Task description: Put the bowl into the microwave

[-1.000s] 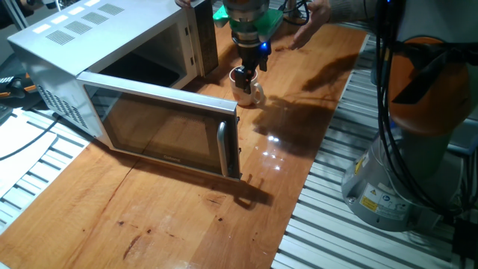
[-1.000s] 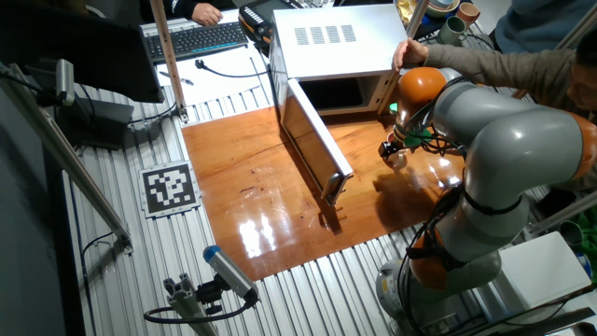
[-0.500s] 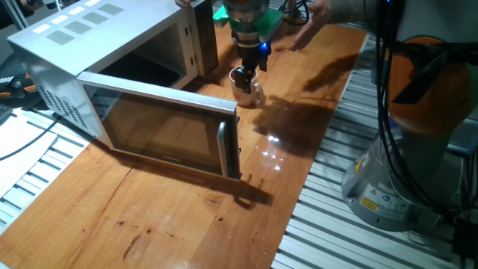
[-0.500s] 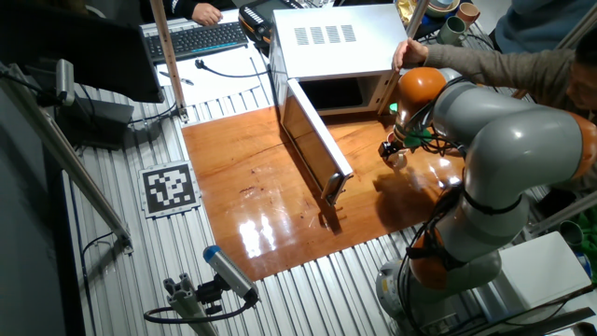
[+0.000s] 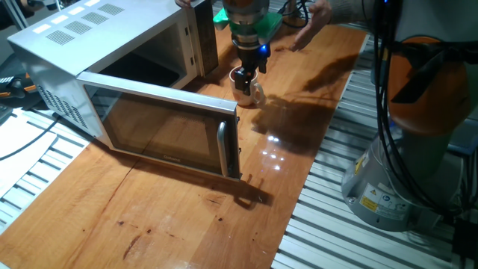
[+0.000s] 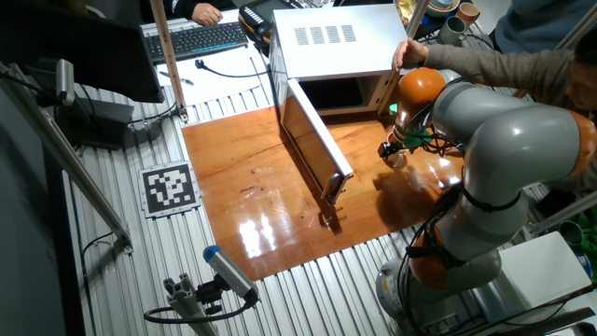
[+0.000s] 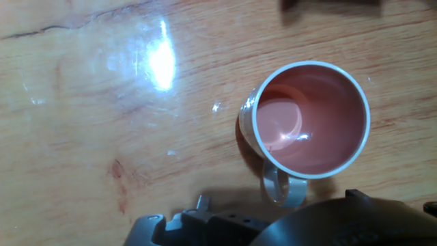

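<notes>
Mug (image 7: 311,119) upright on table (image 7: 89,137), beside open microwave (image 5: 112,82); gripper (image 5: 246,72) directly above, jaw opening unclear.

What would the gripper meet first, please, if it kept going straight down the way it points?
Probably the small cream mug with the reddish-brown inside, standing right under the gripper; below that, the wooden table.
</notes>
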Tool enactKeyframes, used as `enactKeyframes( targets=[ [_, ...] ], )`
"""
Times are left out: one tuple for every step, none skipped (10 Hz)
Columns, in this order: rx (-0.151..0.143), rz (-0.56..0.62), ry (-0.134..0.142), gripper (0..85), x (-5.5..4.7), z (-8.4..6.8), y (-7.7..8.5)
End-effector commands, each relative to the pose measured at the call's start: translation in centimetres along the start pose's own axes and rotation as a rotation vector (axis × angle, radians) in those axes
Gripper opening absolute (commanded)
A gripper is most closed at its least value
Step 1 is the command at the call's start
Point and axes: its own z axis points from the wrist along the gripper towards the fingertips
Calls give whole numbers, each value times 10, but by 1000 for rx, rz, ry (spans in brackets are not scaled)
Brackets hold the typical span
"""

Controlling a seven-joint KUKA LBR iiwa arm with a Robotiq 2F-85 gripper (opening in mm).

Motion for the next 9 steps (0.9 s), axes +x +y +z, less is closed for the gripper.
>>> enactKeyframes(
  targets=[
    [-1,0,1,850,0,1,0],
    [-1,2,1,850,0,1,0],
    [-1,2,1,850,0,1,0],
    [-1,2,1,850,0,2,0],
    [-1,2,1,850,0,2,1],
    [-1,2,1,850,0,2,1],
    [-1,3,1,850,0,3,2],
    [-1,3,1,850,0,3,2],
    [-1,3,1,850,0,4,2]
  ],
)
